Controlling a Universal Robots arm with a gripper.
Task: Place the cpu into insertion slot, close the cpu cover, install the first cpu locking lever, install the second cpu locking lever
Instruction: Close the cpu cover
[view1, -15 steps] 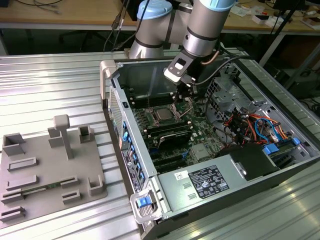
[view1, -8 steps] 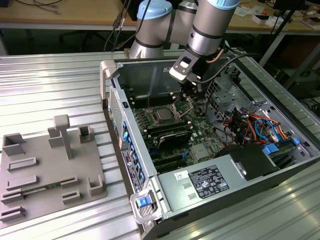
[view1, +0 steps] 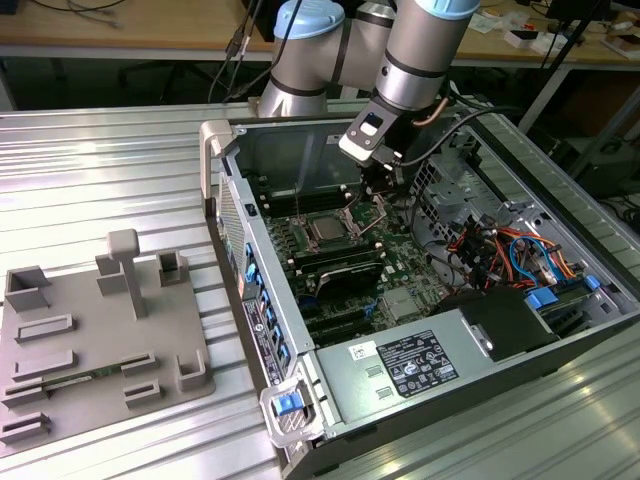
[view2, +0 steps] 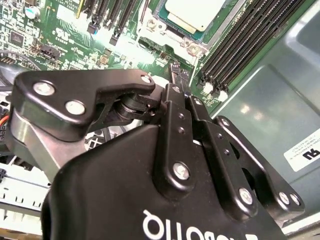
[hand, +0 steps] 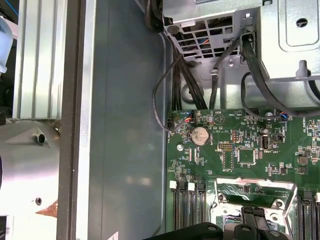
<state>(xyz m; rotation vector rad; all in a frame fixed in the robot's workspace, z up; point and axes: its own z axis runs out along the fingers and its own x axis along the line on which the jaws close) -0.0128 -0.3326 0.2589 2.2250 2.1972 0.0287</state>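
Gripper (view1: 384, 192) over the motherboard (view1: 412, 292) of an open computer case (view1: 262, 300).
Jaws narrow, tips nearly together; cpu (view1: 325, 229) in insertion slot (view2: 161, 34) at gripper's 8 o'clock, exterior view.

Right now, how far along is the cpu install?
Done: the cpu sits in the insertion slot. In hand: the end effector, shut, is close by the cpu cover, which looks raised. Left: closing it, then both locking steps.
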